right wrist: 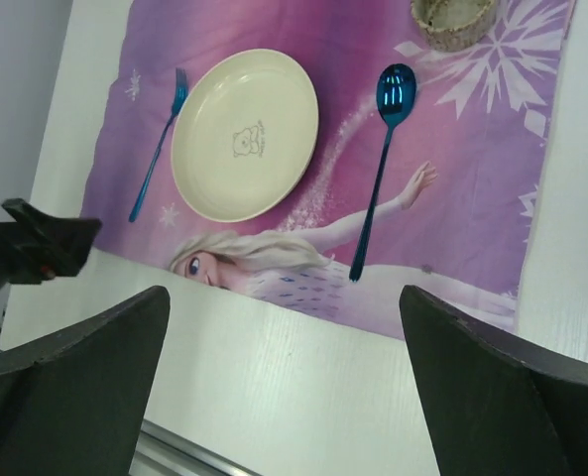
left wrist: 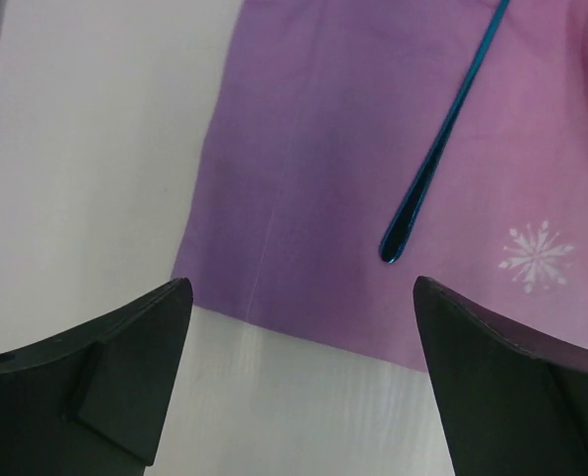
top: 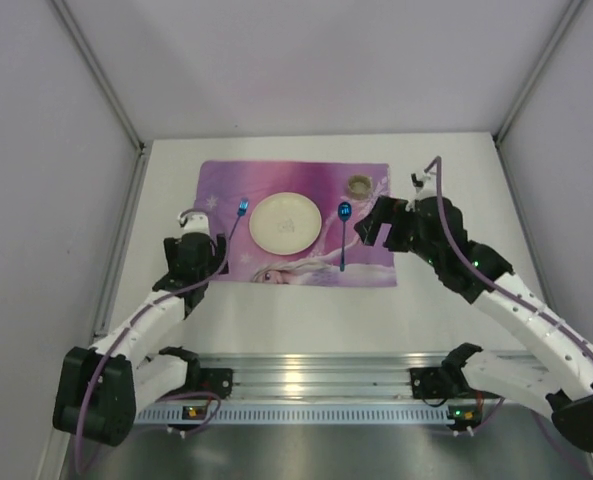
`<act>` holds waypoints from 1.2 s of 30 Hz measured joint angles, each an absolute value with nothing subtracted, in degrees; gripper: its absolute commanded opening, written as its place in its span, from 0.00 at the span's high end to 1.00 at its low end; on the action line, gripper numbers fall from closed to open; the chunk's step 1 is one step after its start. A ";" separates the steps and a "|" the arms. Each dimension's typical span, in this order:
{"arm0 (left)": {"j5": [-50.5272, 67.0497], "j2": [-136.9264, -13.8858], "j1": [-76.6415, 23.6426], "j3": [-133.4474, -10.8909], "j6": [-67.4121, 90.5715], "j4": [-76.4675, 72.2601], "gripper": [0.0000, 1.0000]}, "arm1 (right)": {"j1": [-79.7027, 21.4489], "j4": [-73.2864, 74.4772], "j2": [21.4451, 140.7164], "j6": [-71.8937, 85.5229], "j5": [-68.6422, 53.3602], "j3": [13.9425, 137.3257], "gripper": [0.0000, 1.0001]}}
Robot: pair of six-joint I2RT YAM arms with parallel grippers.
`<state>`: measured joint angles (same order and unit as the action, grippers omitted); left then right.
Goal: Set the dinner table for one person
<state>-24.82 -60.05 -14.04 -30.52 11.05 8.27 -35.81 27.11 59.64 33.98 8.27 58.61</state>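
Observation:
The dinner table [top: 456, 300] is a white tabletop with a purple cartoon placemat [top: 221, 180] on it. A cream plate [top: 285, 223] sits mid-mat, a blue fork [top: 238, 222] lies to its left and a blue spoon [top: 344, 232] to its right. My left gripper [top: 201, 228] hovers open at the mat's near left corner, just short of the fork handle [left wrist: 442, 149], with nothing between its fingers. Over the mat's right side, right of the spoon [right wrist: 383, 149], my right gripper [top: 376, 225] stands open and empty. It looks down on the plate [right wrist: 244, 134] and fork [right wrist: 160, 144].
A small tan round cup [top: 359, 184] stands at the mat's far right corner, also in the right wrist view [right wrist: 452, 20]. Grey walls and metal posts close in the table on three sides. An aluminium rail [top: 306, 385] carrying the arm bases runs along the near edge.

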 measured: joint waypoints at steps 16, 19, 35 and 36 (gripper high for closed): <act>-12.51 -89.73 -3.18 -22.72 1.65 -46.92 0.10 | -35.79 23.27 46.17 33.34 10.04 45.76 0.00; -9.69 -89.91 -1.67 -15.59 1.65 -56.88 0.08 | -35.79 23.29 44.62 32.32 12.71 43.79 0.00; -8.80 -90.28 -1.78 -15.97 2.52 -60.47 0.01 | -27.42 -4.73 31.07 11.14 35.79 8.93 0.00; -8.78 -90.28 -1.78 -15.97 2.57 -60.47 0.01 | -25.08 -7.88 32.58 9.47 34.57 8.08 0.00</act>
